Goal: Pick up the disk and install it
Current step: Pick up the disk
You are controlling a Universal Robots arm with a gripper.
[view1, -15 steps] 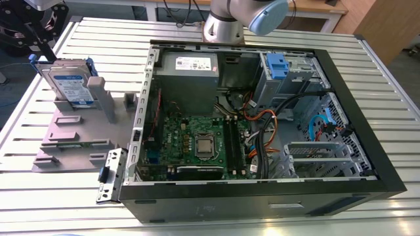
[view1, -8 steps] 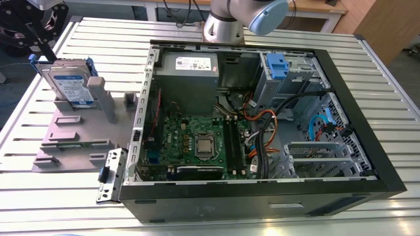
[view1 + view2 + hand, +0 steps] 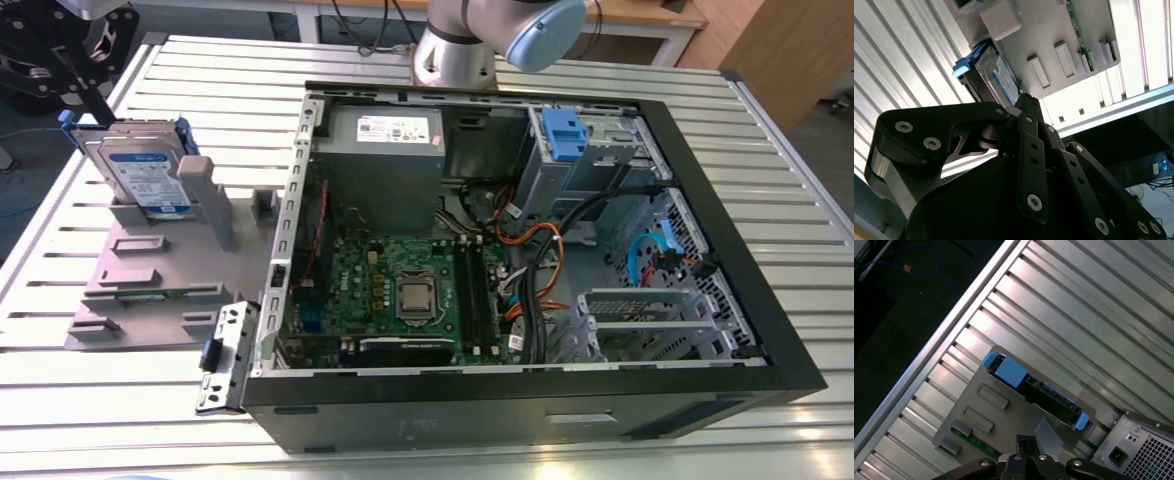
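The disk [image 3: 140, 175] is a silver hard drive with a blue-and-white label and blue rails. It stands on edge in a grey holder [image 3: 160, 270] on the table, at the exterior view's left. My black gripper [image 3: 94, 100] hangs just above and behind the disk's upper edge, at the table's far left corner. In the second wrist view the gripper [image 3: 1026, 100] points toward the disk [image 3: 1001, 75] with a short gap between them. In the first wrist view the disk's connector edge [image 3: 1034, 387] lies beyond the gripper [image 3: 1026, 442]. Nothing is held.
An open computer case [image 3: 747, 250] lies to the holder's right, with a green motherboard [image 3: 400, 290], a grey power supply [image 3: 387, 135], cables, and a bay with a blue bracket [image 3: 561, 135]. The holder [image 3: 1004, 420] also carries a small green board [image 3: 974, 442]. The slatted table's edge [image 3: 944, 340] runs near the holder.
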